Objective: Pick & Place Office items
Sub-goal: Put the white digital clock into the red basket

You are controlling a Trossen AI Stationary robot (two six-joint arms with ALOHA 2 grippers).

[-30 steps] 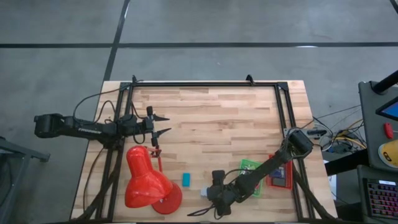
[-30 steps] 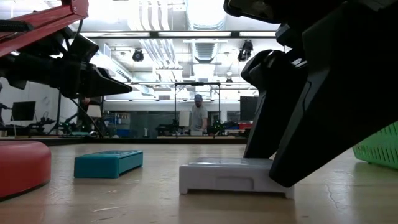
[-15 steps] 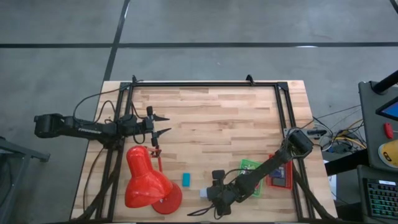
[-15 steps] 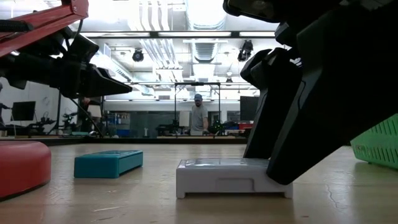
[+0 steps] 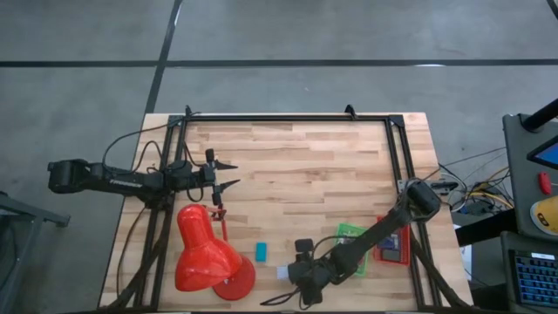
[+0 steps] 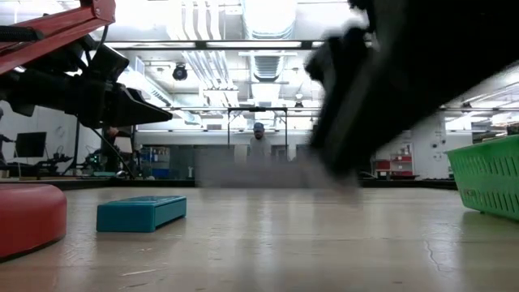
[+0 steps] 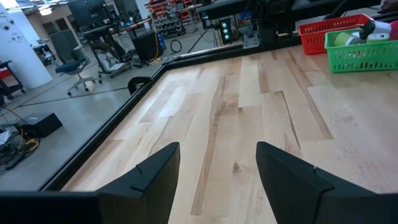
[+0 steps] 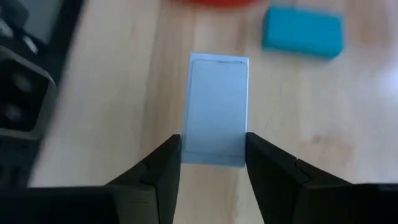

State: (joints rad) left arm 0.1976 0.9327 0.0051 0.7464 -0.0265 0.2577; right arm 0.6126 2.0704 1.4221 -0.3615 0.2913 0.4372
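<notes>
1. The right gripper [image 8: 211, 163] is clamped on a flat pale grey-white rectangular block [image 8: 216, 109], one finger against each long side. In the low view the block and gripper show only as a blur above the table, so the block is judged to be lifted clear of the wood. In the high view this gripper [image 5: 296, 266] sits near the front edge of the table, just beside the green mesh tray [image 5: 349, 234].

2. The left gripper [image 7: 214, 171] hangs with its fingers spread and nothing between them, above the left half of the table, behind the red desk lamp [image 5: 205, 253].

3. Progress, as a judgement: some items already lie in the green mesh tray and in the red tray [image 5: 394, 249] near the right front corner. The grey-white block is in hand but not yet placed. A flat teal rectangular block [image 5: 260, 251] rests on the wood between the lamp base and the right gripper and remains to be picked. Other items are not visible on the table.

4. The table [image 5: 296, 166] is light butcher-block wood with a black frame along its edges; most of it is bare.

5. The room beyond is a lit workshop with shelving, ceiling lights and office chairs; a person [image 6: 258, 138] stands far off at the back.
</notes>
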